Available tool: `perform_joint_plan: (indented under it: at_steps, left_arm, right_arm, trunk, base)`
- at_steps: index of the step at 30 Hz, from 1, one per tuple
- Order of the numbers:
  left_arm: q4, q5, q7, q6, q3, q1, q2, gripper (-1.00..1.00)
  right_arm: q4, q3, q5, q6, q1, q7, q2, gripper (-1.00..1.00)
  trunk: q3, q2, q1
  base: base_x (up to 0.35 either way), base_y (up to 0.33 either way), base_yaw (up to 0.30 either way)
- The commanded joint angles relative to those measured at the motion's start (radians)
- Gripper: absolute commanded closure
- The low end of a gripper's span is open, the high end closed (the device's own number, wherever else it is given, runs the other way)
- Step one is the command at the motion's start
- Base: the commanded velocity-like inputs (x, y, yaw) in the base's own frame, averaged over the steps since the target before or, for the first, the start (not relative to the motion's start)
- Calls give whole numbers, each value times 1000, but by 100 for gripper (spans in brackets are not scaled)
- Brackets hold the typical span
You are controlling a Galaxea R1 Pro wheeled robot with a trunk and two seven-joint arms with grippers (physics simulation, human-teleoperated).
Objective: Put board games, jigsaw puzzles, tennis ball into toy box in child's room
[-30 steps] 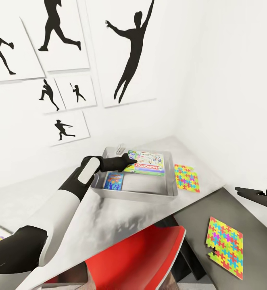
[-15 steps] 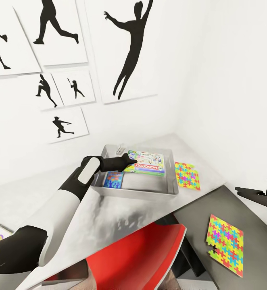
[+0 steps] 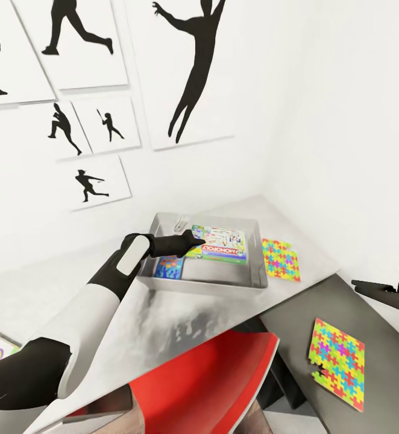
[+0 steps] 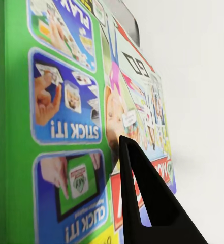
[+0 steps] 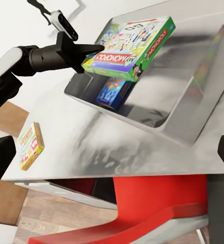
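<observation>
Left gripper (image 3: 194, 242) grips Monopoly box (image 3: 220, 242), unmoved over bin (image 3: 255, 283); only camera shifted. Release pending. Right gripper (image 3: 368, 288) at 3 o'clock, fingers parted, empty.

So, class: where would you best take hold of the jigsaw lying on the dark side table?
Probably the jigsaw edge nearest the table's front, coming in low with the right hand: the sheet is thin and flat, so only an edge gives purchase.

White walls, silhouette pictures (image 3: 82, 42), red chair (image 3: 205, 386).
</observation>
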Motion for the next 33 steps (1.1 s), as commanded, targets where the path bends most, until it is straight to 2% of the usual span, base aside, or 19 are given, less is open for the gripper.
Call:
perform_joint_plan:
  at_steps: [1, 33]
  left_arm:
    - [0, -6, -7, 2, 0, -1, 0, 100]
    - [1, -8, -6, 5, -1, -34, 1, 100]
  right_arm:
    - [0, 0, -1, 5, -1, 2, 0, -100]
    - [0, -1, -1, 5, -1, 2, 0, -100]
  trunk:
    - [-3, -2, 0]
    - [-56, -2, 0]
  base:
    - [0, 0, 0]
    - [0, 0, 0]
